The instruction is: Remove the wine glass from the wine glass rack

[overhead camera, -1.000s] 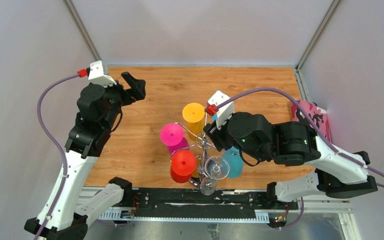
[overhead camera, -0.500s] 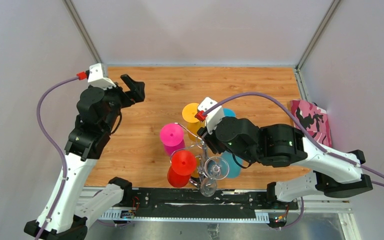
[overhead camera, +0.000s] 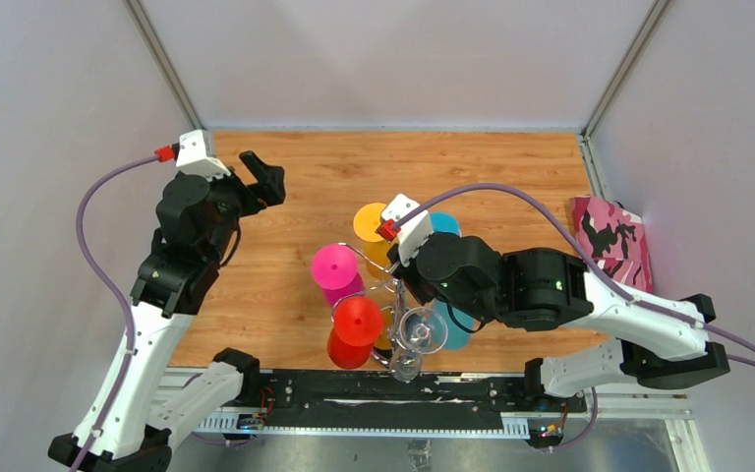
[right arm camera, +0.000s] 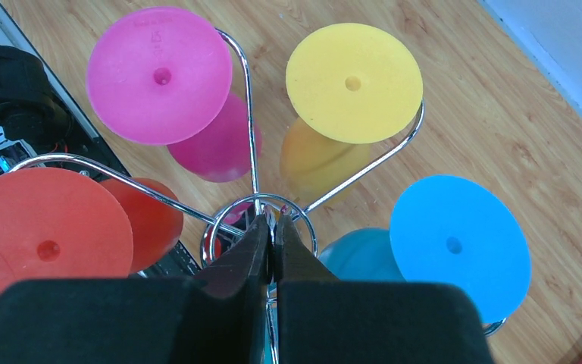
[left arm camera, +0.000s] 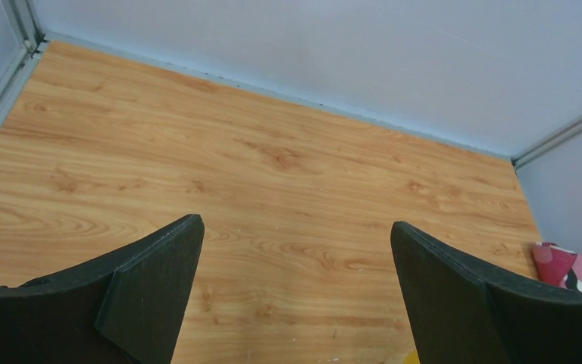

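The wine glass [overhead camera: 421,330], clear and hung foot-up, occupies the nearest arm of the wine glass rack [right arm camera: 251,163], which stands on the tabletop [left arm camera: 273,152] close to the robot's bases. An orange-red glass [right arm camera: 45,241] hangs just beside it.

Directly above the rack's hub sits the right gripper [right arm camera: 273,227], its fingers pressed together at the ring where the wire arms meet. Whether they pinch the top of the pole cannot be told. The arm's bulk hides the clear glass from the wrist camera.

Beyond the hub hang pink [right arm camera: 159,74], yellow [right arm camera: 354,82] and blue [right arm camera: 458,244] glasses. Farther back on the left, the left gripper [left arm camera: 295,224] hovers over bare wood, well apart from the rack, its fingers spread wide and holding nothing.

The hazards look plain enough. The foot probably has to slide out along its wire arm, so a straight upward pull could snag it and drag the loaded rack over. A sideways reach risks knocking the orange-red neighbour. A hard squeeze could snap the thin stem, and the clear glass gives the cameras little to see.
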{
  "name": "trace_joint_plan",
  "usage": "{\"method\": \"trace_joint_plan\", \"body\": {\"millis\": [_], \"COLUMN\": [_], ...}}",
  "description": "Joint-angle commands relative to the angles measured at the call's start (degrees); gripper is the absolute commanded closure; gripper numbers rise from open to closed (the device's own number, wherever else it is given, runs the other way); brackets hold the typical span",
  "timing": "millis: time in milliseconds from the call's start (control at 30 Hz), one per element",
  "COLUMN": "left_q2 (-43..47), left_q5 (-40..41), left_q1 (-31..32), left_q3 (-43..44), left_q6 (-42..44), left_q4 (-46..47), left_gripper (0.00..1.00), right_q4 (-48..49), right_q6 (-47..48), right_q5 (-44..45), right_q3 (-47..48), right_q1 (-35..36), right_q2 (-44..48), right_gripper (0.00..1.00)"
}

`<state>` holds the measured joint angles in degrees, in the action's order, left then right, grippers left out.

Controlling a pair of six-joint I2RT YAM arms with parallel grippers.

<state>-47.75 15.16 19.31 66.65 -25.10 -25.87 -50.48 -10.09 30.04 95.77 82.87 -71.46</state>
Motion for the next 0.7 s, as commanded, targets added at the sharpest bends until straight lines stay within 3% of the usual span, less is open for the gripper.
{"method": "trace_joint_plan", "body": {"millis": [0, 367, 667], "left_q2": [1.27, 0.07, -1.73], "left_q5": [1.44, 1.10, 1.24], "left_q1": [0.20, 0.16, 0.20], "left_q3": [-0.49, 0.40, 2.15], "left_q6": [0.14, -0.08, 0.19], "left_q4": [0.36, 0.49, 1.49], "left_gripper": [0.00, 0.00, 0.00], "right_q4": [0.95, 3.86, 6.71], "right_q6": [0.14, 3.29, 6.22], "right_q5": [0.54, 10.74, 7.85], "right_q3": [-1.64, -0.56, 2.58], "right_q1": [0.78, 0.16, -4.49], "right_q2": [0.35, 2.67, 0.70], "right_gripper": [1.00, 1.00, 1.00]}}
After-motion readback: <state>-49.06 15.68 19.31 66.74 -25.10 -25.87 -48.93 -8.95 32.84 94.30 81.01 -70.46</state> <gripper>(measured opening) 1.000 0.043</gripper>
